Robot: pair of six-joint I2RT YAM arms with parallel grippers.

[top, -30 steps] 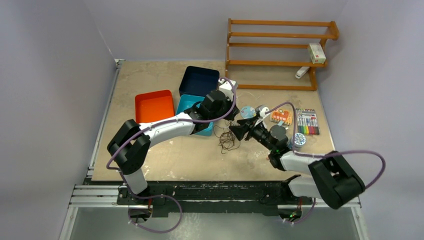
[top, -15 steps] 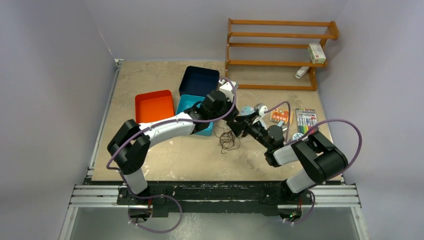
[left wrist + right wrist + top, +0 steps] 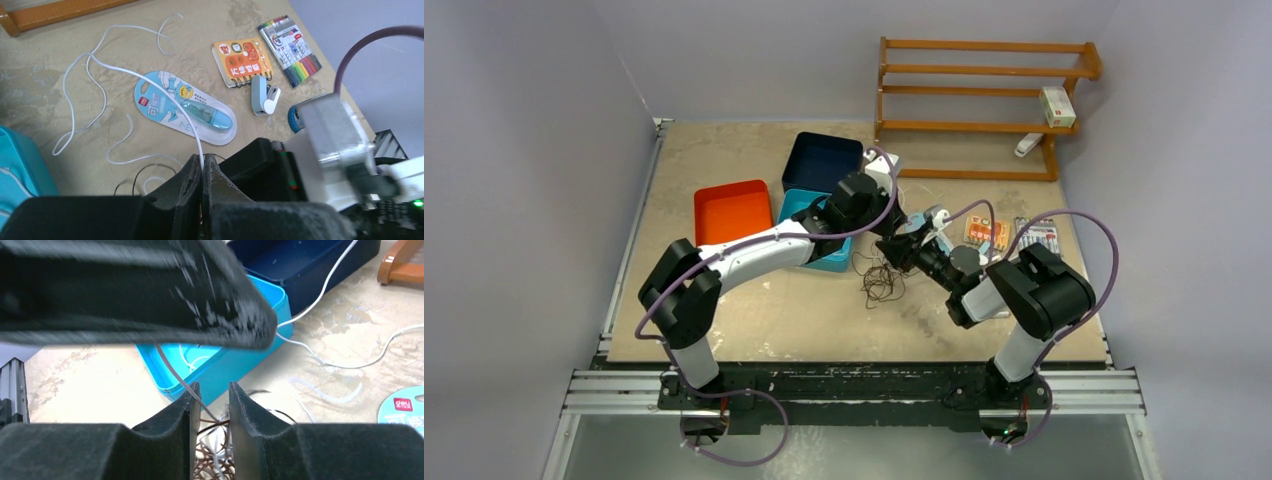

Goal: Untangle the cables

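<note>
Swinging right gripper [image 3: 210, 390] in, narrowing around white cable [image 3: 199, 147]; pinching it taut with left gripper [image 3: 202, 161] to free tangle [image 3: 881, 283].

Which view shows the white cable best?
Left wrist. It shows the white cable running from the shut jaws of the left gripper across the blister pack and on in loose loops. Right wrist catches only short stretches near the teal bin. Top external shows faint threads, barely resolvable.
</note>
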